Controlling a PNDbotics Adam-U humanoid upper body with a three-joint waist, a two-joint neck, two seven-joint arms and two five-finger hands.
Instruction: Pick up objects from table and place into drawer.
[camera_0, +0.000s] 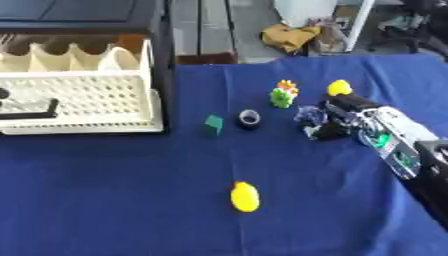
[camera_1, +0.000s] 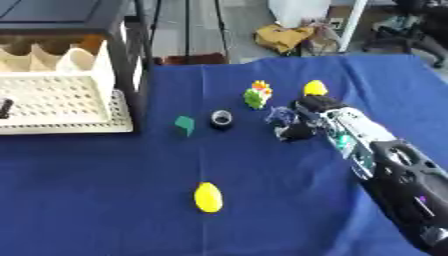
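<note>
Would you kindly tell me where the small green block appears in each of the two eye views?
Left eye view: the green block sits just left of centre, beside the black ring.
Right eye view: it sits further left in the picture, again left of that ring.
Shared landmark: the white drawer, to the block's left.
</note>
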